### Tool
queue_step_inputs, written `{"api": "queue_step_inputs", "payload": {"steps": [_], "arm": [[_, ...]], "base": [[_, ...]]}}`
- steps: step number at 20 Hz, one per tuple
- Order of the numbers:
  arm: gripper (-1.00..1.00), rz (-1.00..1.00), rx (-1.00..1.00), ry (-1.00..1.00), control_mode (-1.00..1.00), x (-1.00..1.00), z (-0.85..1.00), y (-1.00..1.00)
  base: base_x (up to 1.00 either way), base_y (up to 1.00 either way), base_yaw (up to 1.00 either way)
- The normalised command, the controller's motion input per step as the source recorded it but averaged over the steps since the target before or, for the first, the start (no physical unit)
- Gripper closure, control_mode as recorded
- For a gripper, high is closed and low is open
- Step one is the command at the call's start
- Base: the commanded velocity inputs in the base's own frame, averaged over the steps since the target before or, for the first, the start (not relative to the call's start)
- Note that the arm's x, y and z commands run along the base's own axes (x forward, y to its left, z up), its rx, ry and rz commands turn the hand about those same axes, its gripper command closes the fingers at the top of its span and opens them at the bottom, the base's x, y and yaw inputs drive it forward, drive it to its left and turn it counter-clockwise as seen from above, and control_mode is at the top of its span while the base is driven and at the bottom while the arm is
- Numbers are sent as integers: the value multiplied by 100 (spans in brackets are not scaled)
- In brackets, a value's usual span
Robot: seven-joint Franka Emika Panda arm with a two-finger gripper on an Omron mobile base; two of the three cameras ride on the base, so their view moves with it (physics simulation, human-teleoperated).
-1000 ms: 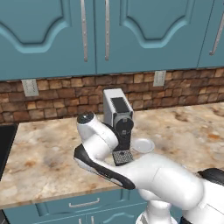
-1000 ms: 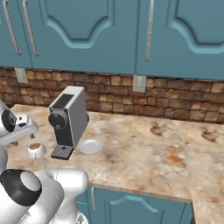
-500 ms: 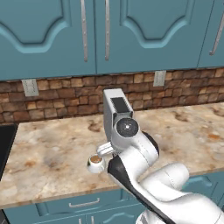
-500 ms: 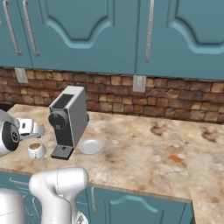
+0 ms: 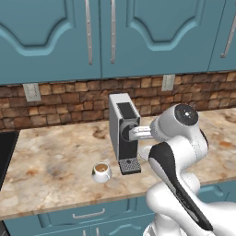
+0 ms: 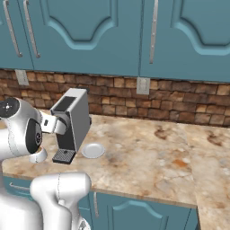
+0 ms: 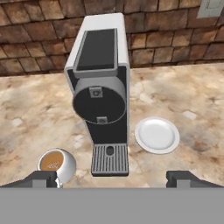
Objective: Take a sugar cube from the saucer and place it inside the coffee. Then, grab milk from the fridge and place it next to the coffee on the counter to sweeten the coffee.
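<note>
The coffee [image 7: 56, 163], a small white cup of brown liquid, stands on the counter [image 7: 192, 100] left of the coffee machine's drip tray; it also shows as the coffee [image 5: 101, 171] and, half behind my arm, the coffee [image 6: 38, 156]. The white saucer [image 7: 157, 134] lies right of the machine with a bare face, seen too as the saucer [image 6: 93, 150]. My gripper [image 7: 113, 179] hangs above and in front of the machine, open and holding nothing. The sugar cube, milk and fridge are out of view.
The tall grey-and-black coffee machine [image 5: 123, 131] stands against the brick wall [image 5: 64, 103], under teal wall cabinets [image 5: 138, 32]. A black stovetop [image 5: 4, 147] borders the counter's left end. Bare counter [image 6: 148, 152] stretches right of the saucer.
My arm has swung rightward across the left base view and the hand has pulled up and back from the cup. The jaws stay wide open.
</note>
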Motion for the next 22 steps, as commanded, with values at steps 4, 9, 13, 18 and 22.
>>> {"api": "queue_step_inputs", "payload": {"steps": [4,9,13,18,22], "arm": [[-100,0,0,0,-100,0,0,0],[-100,0,0,0,-100,0,0,0],[-100,0,0,-4,-100,-10,3,-35],[-100,6,4,-6,-100,-21,8,-67],[-100,0,0,0,100,0,0,0]], "base": [[0,0,0],[0,0,0],[0,0,0],[0,0,0],[-7,-1,0]]}}
